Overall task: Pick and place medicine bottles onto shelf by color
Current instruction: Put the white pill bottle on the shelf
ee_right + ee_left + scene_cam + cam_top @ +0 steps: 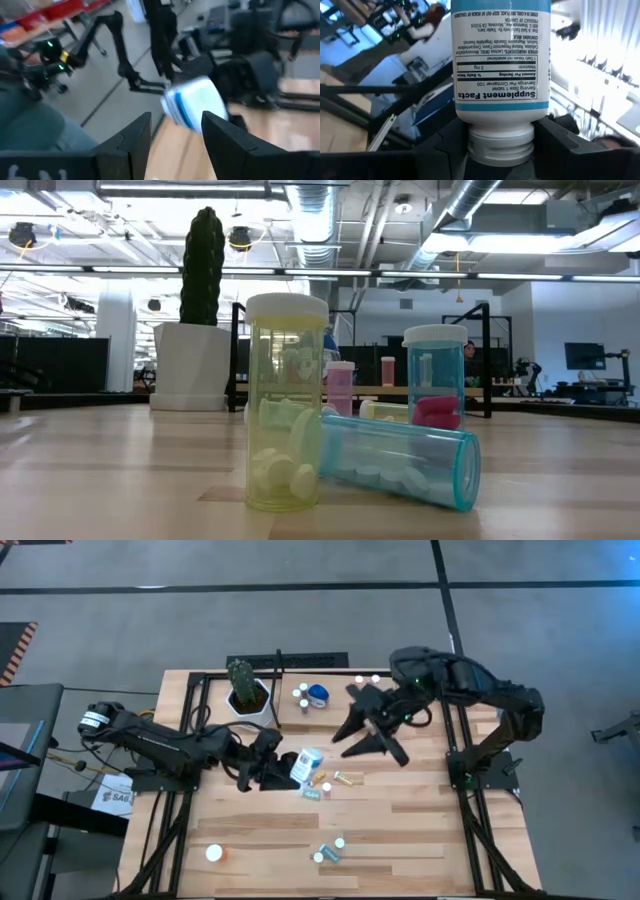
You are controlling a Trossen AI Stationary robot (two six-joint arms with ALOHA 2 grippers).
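Note:
My left gripper (283, 769) is over the middle of the table, shut on a white bottle with a blue-edged label (307, 764), which fills the left wrist view (501, 60). My right gripper (366, 740) hangs open to the right of it, over the table's far half. Its fingers (131, 137) have nothing between them, and the held bottle (192, 106) shows beyond them. Small bottles (303, 692) and a rounded blue one (318, 695) stand on the shelf (330, 710) at the far edge. Neither gripper shows in the low view. My left gripper pinches the bottle's white ribbed cap (500, 146) between its two fingers (439, 152). It comes level from the table's left side. The bottle sticks out beyond the fingertips, bottom end away from the gripper, and hangs clear of the table.
Loose bottles lie mid-table (325, 785) and near the front edge (330, 850), and one stands at front left (213, 853). The low view shows a yellow bottle (287, 405) upright with a teal one (400, 462) lying against it. A potted cactus (245, 690) stands at the shelf's left end.

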